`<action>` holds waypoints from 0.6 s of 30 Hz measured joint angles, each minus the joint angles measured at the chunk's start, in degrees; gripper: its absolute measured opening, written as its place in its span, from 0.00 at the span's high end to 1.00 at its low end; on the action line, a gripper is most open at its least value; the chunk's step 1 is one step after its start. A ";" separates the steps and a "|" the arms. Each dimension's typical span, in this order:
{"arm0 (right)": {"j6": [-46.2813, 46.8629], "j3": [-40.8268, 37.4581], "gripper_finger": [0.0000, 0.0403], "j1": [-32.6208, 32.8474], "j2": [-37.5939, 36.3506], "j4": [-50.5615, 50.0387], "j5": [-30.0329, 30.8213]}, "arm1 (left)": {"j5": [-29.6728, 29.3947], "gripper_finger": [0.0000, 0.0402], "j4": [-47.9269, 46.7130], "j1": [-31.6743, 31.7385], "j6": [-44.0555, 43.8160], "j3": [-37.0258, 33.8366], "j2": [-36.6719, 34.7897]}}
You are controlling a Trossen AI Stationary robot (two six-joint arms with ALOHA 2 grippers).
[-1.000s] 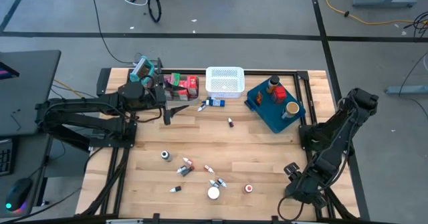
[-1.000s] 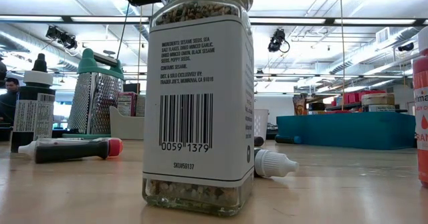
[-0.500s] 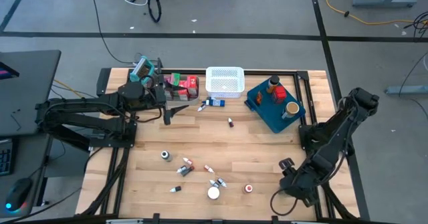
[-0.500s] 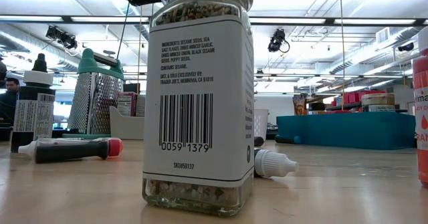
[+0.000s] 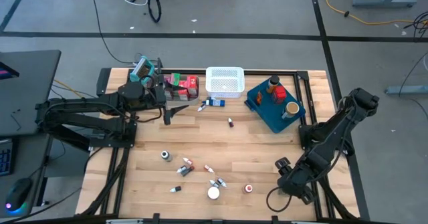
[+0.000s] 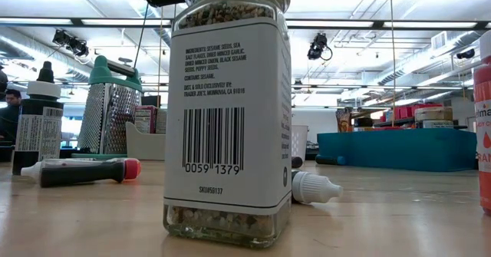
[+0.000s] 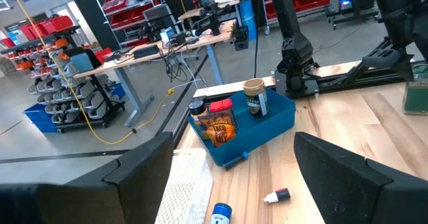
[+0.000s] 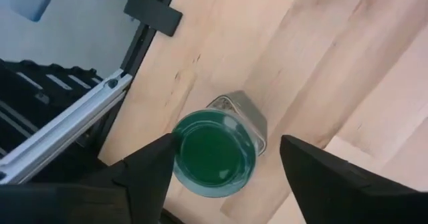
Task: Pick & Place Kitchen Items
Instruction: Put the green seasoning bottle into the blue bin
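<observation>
Directly below the right claw (image 8: 221, 177) — spread wide — a green-lidded jar (image 8: 214, 152).

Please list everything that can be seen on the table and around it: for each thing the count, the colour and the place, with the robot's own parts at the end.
Mesh basket: one, white, far edge, middle.
Tray: one, blue, far right, holding three containers.
Cartons: a few, red and green, left of the basket.
Grater: one, metal with green top, far left corner.
Seasoning jar: one, clear with white label, close to the low camera.
Green-lidded jar: one, near right edge.
Small bottles and tubes: about ten, scattered in the near middle.
Left gripper: jaws open, near the cartons.
Right gripper: jaws open on both sides of the green-lidded jar.
</observation>
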 joint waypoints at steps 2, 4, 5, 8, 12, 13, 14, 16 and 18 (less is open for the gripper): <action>-0.82 0.30 0.29 -0.47 -0.09 -0.09 -0.02 | 0.01 0.21 -0.01 -0.02 -0.02 0.00 0.00; -0.74 1.23 0.29 -0.96 -0.02 -0.82 -0.58 | 0.00 0.21 -0.03 -0.01 -0.03 0.00 0.00; -0.36 1.98 0.29 -1.02 0.09 -1.81 -1.30 | -0.01 0.21 -0.03 -0.02 0.01 0.00 0.00; 0.07 4.32 0.29 -1.02 0.18 -6.32 -2.06 | -0.02 0.21 -0.01 0.00 0.03 0.00 0.00; 1.73 5.92 0.31 -0.80 0.08 -7.19 -1.56 | -0.02 0.21 -0.05 0.00 0.48 0.00 0.00; 2.25 5.86 0.31 -0.59 0.23 -7.47 -2.07 | -0.02 0.21 -0.16 -0.01 0.43 0.00 0.00; 2.99 5.86 0.32 -0.30 0.45 -7.06 -2.25 | -0.01 0.21 -0.17 -0.02 0.27 0.00 0.00; 3.44 5.86 0.32 0.48 0.75 -6.98 -2.23 | -0.02 0.21 -0.14 0.00 0.48 0.00 0.00; 3.24 5.90 0.33 0.96 1.21 -6.73 -2.00 | -0.02 0.21 -0.11 -0.01 1.22 0.00 0.00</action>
